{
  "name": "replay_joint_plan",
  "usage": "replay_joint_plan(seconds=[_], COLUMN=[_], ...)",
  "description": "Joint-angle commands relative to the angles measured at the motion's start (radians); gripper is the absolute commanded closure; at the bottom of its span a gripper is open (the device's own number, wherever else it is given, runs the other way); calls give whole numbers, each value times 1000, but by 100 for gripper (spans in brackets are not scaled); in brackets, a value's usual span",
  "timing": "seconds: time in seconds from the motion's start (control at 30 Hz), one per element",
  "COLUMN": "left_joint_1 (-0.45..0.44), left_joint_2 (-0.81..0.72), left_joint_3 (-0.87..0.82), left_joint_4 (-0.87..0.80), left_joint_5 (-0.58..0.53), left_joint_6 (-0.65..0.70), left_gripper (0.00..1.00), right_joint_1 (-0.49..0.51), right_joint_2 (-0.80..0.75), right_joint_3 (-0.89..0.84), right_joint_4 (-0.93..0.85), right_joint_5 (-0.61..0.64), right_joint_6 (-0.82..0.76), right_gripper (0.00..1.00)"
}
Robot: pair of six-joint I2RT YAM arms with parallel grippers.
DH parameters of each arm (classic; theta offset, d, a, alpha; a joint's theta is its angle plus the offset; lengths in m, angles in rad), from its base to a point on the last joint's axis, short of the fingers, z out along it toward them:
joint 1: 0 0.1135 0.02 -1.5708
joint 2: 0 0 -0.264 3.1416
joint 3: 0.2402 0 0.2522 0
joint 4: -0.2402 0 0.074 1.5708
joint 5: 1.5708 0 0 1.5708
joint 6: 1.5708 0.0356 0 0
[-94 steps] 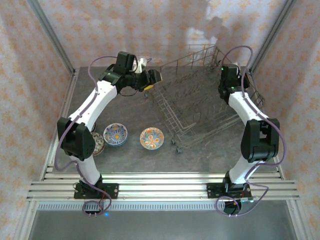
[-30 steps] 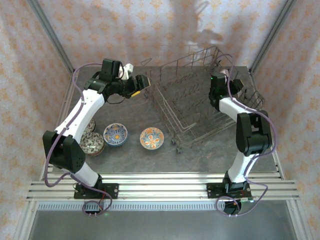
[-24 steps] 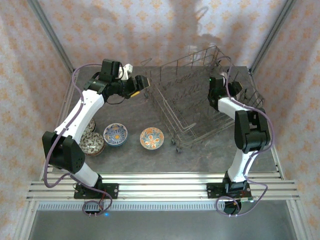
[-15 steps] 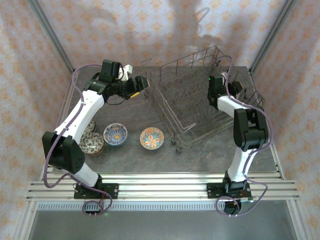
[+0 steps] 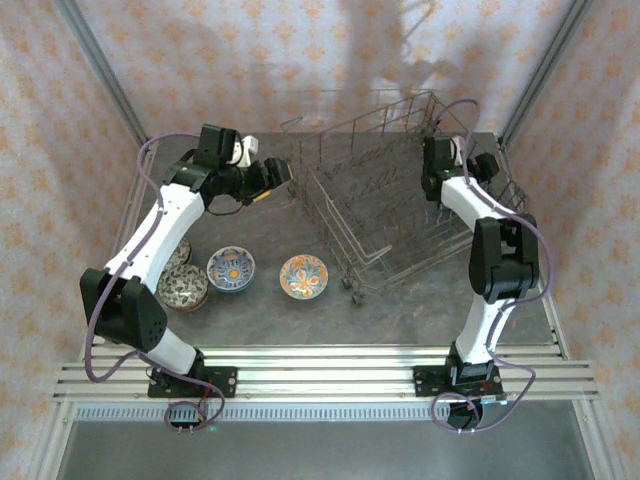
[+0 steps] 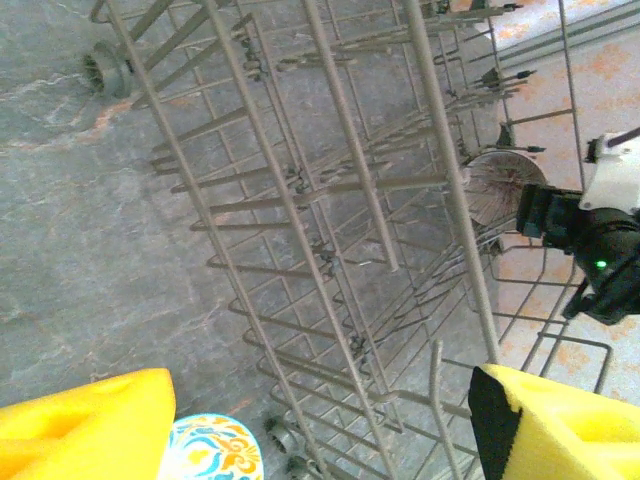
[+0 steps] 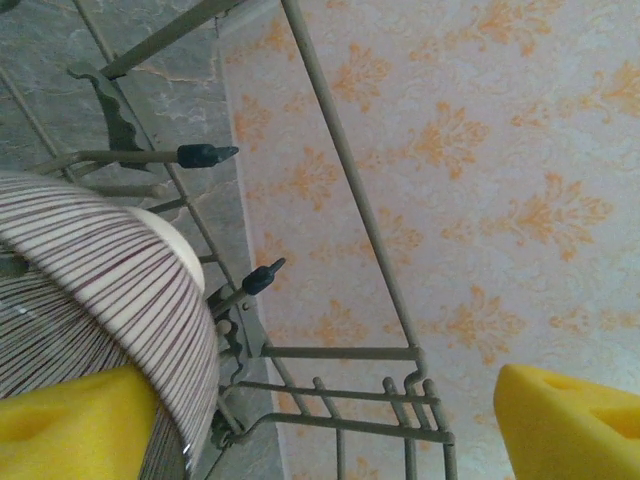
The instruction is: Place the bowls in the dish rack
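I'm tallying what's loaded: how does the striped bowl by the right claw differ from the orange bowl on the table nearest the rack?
The striped bowl leans on its side among the tines of the dish rack; the orange bowl lies opening-up on the table, outside it. The striped bowl has thin dark lines on cream; the orange bowl has an ornate orange-and-blue pattern. Both are small and round.

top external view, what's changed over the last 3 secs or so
The left fingers drew back leftward from the dish rack's far-left corner, and that arm's elbow swung left, uncovering the leftmost bowls. The right arm's elbow folded in toward the rack; the right fingers stayed at its far-right side. No grab or release can be made out. The rack, the blue bowl and the orange bowl stayed put.
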Motion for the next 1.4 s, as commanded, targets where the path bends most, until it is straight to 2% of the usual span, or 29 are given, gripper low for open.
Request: replay_joint_plan(seconds=[0.0,0.37,0.5,0.63,0.73,0.9,1.07,1.2,1.37], left_joint_1=[12,7,-36,-135,-174,-184,-209,-228,-232], left_joint_2=[-65,-155,-159,-104,-42,31,81,128,167], left_joint_3=[-20,-185,-268,-297,-314,-339,-346,-336,-332], left_joint_4=[-61,-136,-133,-137,-132,-152,-137,-120,-130], left_joint_5=[-50,-103,-120,-151,-161,-209,-203,-174,-184], left_joint_6=[36,121,129,144,143,155,174,177,186], left_gripper=[21,21,22,23,26,28,29,31,39], right_joint_1=[20,19,25,30,35,41,43,43,43], right_joint_2=[-44,-184,-249,-332,-404,-529,-631,-650,-648], right_joint_3=[8,24,44,39,18,-32,-110,-141,-147], right_joint_4=[-186,-316,-378,-438,-466,-492,-488,-494,-500], right_joint_5=[-202,-381,-462,-542,-590,-660,-722,-750,-777], right_joint_6=[109,194,263,339,386,440,478,500,514], right_gripper=[4,1,0,3,5,7,10,13,19])
